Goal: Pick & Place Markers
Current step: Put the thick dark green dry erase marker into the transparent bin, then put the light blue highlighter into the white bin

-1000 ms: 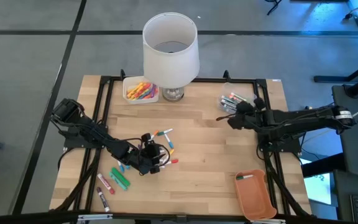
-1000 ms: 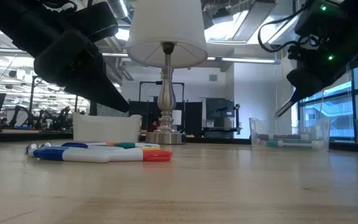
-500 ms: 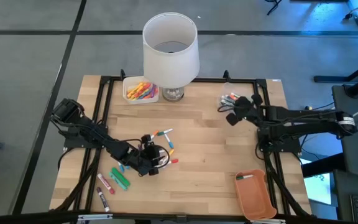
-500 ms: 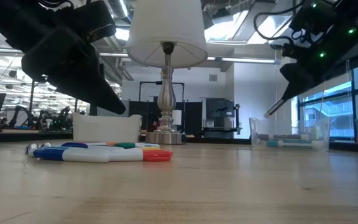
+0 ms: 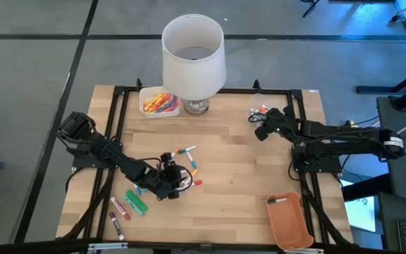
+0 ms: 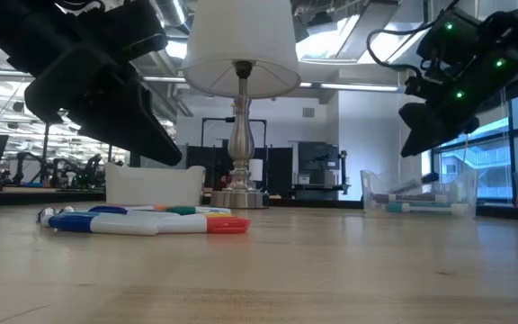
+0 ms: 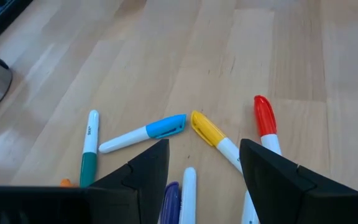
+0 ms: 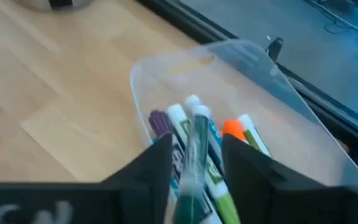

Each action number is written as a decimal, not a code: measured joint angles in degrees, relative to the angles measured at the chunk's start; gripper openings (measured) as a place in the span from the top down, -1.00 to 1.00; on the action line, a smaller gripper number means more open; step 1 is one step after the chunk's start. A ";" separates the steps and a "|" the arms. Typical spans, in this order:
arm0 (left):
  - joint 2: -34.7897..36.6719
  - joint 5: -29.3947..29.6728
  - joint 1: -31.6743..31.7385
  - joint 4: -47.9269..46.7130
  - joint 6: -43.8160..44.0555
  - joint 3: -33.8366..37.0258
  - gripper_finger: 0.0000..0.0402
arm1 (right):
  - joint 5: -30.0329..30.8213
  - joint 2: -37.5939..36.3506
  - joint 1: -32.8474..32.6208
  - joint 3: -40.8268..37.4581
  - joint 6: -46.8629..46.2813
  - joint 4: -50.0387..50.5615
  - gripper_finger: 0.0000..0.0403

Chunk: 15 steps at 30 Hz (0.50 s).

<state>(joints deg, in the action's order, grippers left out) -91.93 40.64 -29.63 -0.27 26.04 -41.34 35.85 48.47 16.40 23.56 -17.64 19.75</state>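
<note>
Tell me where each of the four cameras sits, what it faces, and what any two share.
High: overhead, looking down; both arms, lamp, table.
Low: table height, level across; arms enter above the markers.
Left wrist: past the open left gripper at those markers.
Right wrist: past the right gripper into a clear bin.
Shared: high and low both show the lamp.
</note>
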 joint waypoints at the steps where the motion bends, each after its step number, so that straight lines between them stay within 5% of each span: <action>1: 0.01 -0.02 0.00 0.00 -0.25 0.00 0.05 | 0.27 -0.02 0.00 -0.03 -0.38 -0.31 0.17; 7: 0.11 -3.53 0.04 -1.33 -2.77 0.00 0.05 | -5.35 -0.24 -0.22 -0.05 -4.51 -2.03 -0.19; 11: 1.78 -10.54 0.05 -4.69 -3.83 0.00 0.05 | -15.97 -0.24 -2.71 -0.05 -5.18 -7.92 -0.22; 15: 5.52 -16.77 0.11 -8.32 2.54 0.00 0.05 | -20.01 -0.24 -7.70 -0.05 -6.86 -15.92 -0.18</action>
<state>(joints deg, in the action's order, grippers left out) -86.42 23.87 -29.52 -8.59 28.59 -41.34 15.84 48.23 8.71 23.51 -24.50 3.83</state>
